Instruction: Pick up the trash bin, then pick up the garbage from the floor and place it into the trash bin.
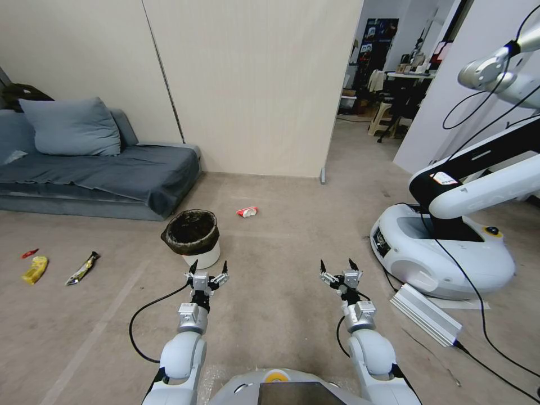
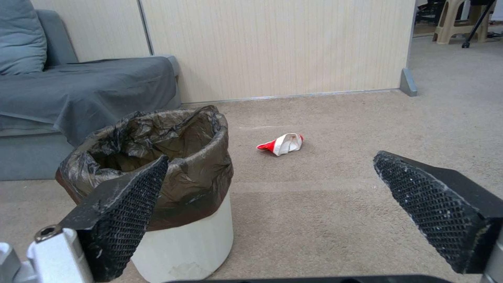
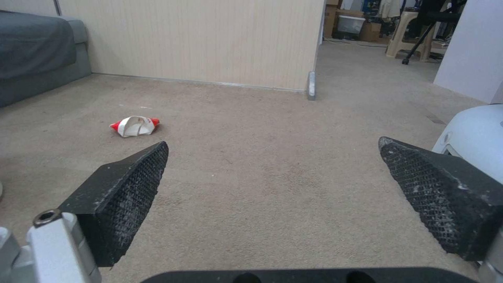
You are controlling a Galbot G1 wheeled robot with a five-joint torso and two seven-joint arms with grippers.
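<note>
White round plastic trash bin point(image 1: 194, 235) w/ black bag liner folded over rim, upright on beige carpet floor point(image 1: 281, 253), near grey sofa point(image 1: 101, 174). Left hand point(image 1: 208, 269) hovers just in front of bin, fingers spread wide, holding nothing. Right hand point(image 1: 339, 268) beside it over bare carpet, also wide open, empty. Crumpled red-and-white wrapper point(image 1: 247, 212) lies beyond bin. Yellow packet point(image 1: 35, 269), dark snack packet point(image 1: 82, 268), small red scrap point(image 1: 29, 253) well off to left.

Beige carpet point(image 1: 281, 315) meets pale panel walls point(image 1: 253, 84); a grey sofa point(image 1: 101, 180) with cushion point(image 1: 70, 128); beyond, perhaps a cluttered workroom.
</note>
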